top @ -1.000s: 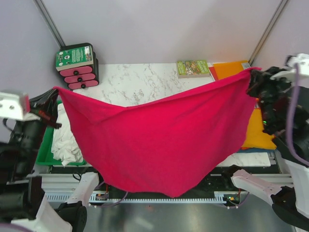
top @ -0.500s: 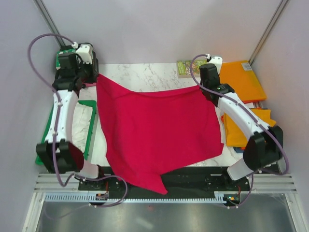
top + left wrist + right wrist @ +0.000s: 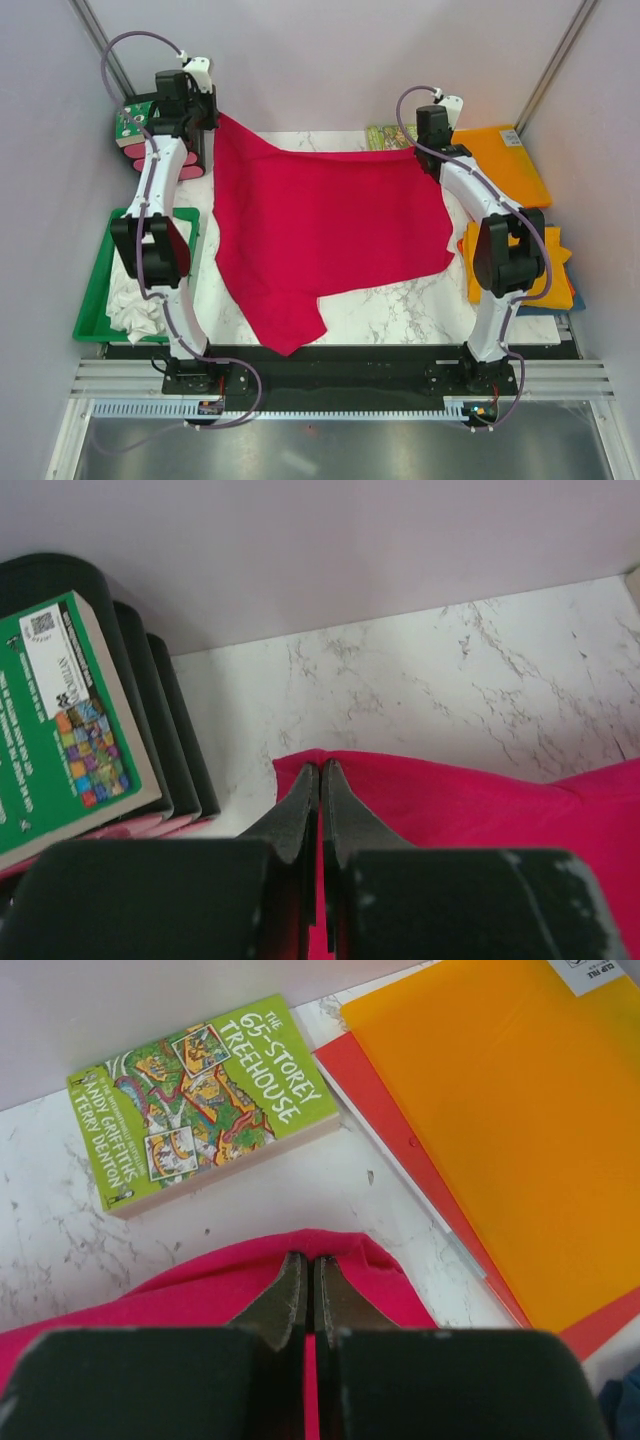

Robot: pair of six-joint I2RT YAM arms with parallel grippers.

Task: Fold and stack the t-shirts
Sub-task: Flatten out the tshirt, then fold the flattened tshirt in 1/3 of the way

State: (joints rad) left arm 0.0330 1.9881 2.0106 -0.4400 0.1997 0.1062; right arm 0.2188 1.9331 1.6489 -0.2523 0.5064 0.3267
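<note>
The crimson t-shirt [image 3: 320, 230] is lying spread over the middle of the marble table [image 3: 400, 310], its far edge stretching across the table's back half and one loose flap trailing toward the table's near edge on the left. Both arms are reaching out to the back of the table. The left gripper [image 3: 320, 772] is clenching the shirt's far left corner, its fingers pressed together with red cloth pinched between them, just off the table's far left corner. The right gripper [image 3: 308, 1260] is doing the same at the shirt's far right corner, fingers closed tight on a fold of the fabric. A bright green paperback book [image 3: 205, 1100] is lying flat at the table's back edge, just beyond that corner, and an orange folder [image 3: 510, 1110] is sitting beside it at the table's far right corner. At the table's far left corner a black rack [image 3: 165, 160] is standing with pink inserts. A green tray [image 3: 88, 322] is sitting along the table's left side, a crumpled white t-shirt [image 3: 130, 305] bunching inside it. The orange t-shirts [image 3: 558, 275] are heaping on the table's right side, partly hidden behind the right arm.
</note>
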